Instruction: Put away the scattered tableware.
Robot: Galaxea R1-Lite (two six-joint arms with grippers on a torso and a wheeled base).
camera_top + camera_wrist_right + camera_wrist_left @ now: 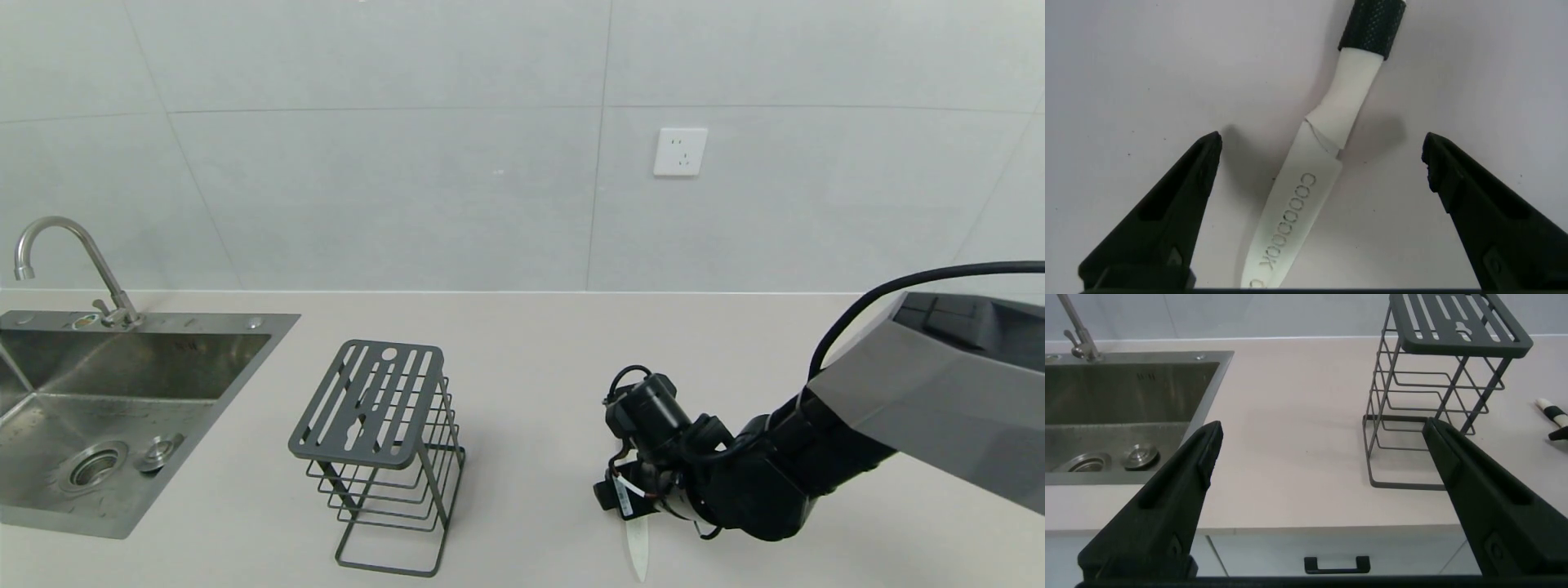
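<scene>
A knife with a white blade and a black textured handle lies flat on the pale counter. My right gripper hangs just above it, open, one finger on each side of the blade and not touching it. From the head camera the knife blade pokes out below the right gripper near the counter's front edge. A dark grey slotted knife rack stands to its left. My left gripper is open and holds nothing, well above counter height in front of the counter edge, facing the rack.
A steel sink with a curved faucet takes up the counter's left end. A wall socket sits on the tiled wall behind. A drawer handle shows below the counter front. Bare counter lies between rack and knife.
</scene>
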